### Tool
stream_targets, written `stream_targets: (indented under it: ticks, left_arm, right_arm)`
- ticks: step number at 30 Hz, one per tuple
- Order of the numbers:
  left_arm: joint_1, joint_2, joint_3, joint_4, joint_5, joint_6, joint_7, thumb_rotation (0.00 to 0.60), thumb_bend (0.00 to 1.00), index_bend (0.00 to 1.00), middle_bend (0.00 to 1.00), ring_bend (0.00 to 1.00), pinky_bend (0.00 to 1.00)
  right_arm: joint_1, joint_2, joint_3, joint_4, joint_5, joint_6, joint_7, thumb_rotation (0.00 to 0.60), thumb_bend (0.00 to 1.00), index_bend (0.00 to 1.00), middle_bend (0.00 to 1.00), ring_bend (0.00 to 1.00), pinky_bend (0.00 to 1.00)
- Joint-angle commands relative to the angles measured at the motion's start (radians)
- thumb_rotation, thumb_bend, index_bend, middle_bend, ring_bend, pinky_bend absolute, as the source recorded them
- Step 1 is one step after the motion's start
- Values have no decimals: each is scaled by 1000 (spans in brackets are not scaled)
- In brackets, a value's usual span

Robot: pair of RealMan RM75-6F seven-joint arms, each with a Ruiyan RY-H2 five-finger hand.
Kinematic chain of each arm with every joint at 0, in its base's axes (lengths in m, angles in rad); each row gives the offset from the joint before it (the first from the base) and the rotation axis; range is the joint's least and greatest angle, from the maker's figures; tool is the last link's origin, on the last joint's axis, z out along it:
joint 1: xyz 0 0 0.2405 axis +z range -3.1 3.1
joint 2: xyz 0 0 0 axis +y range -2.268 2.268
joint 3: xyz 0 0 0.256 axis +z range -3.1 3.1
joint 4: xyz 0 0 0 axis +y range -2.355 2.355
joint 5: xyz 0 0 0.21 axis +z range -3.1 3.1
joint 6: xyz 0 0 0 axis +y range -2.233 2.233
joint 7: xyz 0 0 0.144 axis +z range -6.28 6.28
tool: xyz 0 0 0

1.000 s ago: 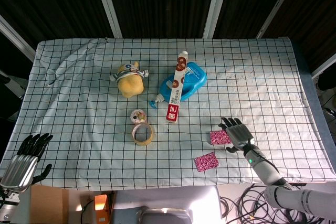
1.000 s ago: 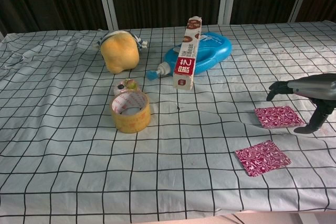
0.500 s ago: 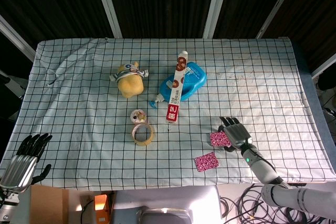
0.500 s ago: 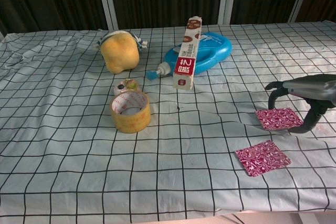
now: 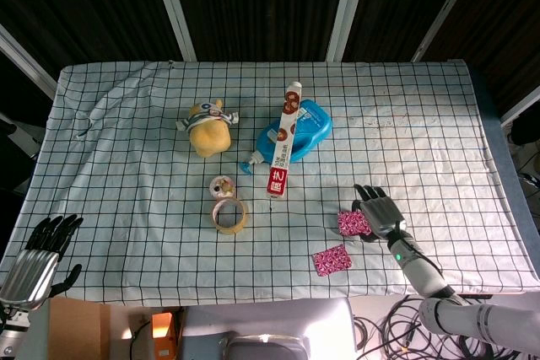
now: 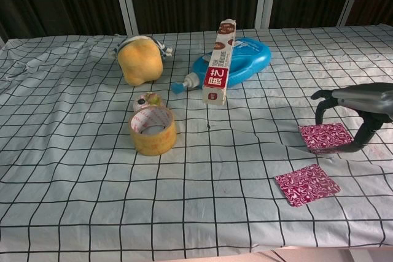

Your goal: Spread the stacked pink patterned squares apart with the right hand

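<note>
Two pink patterned squares lie on the checked cloth at the front right. One square (image 5: 332, 260) (image 6: 306, 184) lies alone nearer the front edge. The other pink square (image 5: 351, 222) (image 6: 325, 137) lies farther back, under my right hand (image 5: 377, 216) (image 6: 354, 104). That hand hovers over its right side with fingers spread and curved down; the thumb reaches the cloth at the square's right edge, and it grips nothing. My left hand (image 5: 38, 257) hangs off the table's front left corner, fingers apart and empty.
A tape roll (image 5: 230, 215) (image 6: 153, 130) and a small round tin (image 5: 223, 185) sit mid-table. Behind them are a yellow plush toy (image 5: 207, 129), a blue bottle (image 5: 300, 130) and a long white-red box (image 5: 283, 150). The table's front edge runs close to the squares.
My right hand has shifted slightly left and lowered over the rear pink square, its thumb coming in to the square's right edge. Both squares and the left hand stay put.
</note>
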Motion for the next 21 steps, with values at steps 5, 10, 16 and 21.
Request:
stream_targets:
  ticks: [5,10,16,21]
  left_arm:
    - [1,1,-1,0,-1,2,0,600,380,0,62,0,0]
    - [3,0,0,0,0,6,2,600,381,0,63,0,0]
    - [3,-3,0,-2,2,6,8,600,380,0,63,0,0]
    - [2,-4,-1,-5,1,3,12,600,381,0,63,0,0]
  right_arm:
    - [-48,59,-16,-84,-122,71,52,600,192,522,0,0,92]
    - [-107,120,-74,-150,-270,134,88,600,191,519,0,0,91]
    - [-158,138,-142,-141,-360,157,70,600,191,512,0,0,91]
    - [-182,93,-151,-79,-349,154,11,600,191,501,0,0,91]
